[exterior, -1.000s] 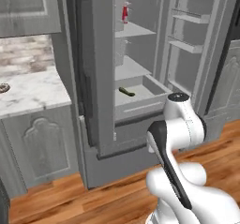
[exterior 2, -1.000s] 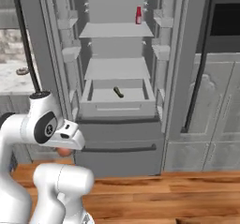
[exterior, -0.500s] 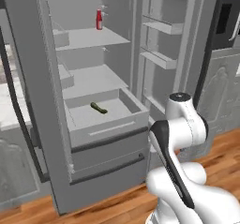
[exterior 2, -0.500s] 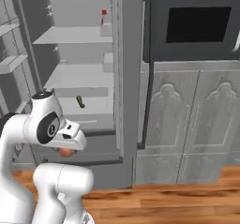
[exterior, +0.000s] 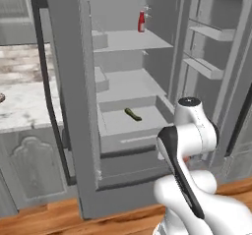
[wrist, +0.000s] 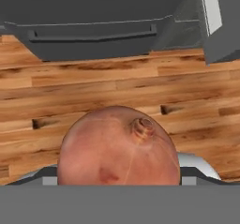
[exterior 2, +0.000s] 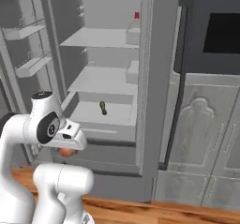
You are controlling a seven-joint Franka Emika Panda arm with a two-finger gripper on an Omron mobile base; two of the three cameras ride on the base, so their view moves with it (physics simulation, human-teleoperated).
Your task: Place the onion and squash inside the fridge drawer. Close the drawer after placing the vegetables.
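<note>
Whole scene sliding sideways versus earlier pictures: base turning, fridge now sitting centre-left in left base view, oven moving into upper right of right base view. Squash (exterior: 132, 114) lying unmoved in open drawer (exterior: 133, 139), mid-frame. Onion (wrist: 119, 149) filling lower centre of hand view, gripper (exterior 2: 67, 151) clamped around it, jaws standing wide on its sides; orange bit peeking under hand in right base view. Red bottle (exterior: 141, 21) standing on top shelf. Wooden floor (wrist: 108, 89) running beneath; marble counter (exterior: 22, 108) at left edge.
</note>
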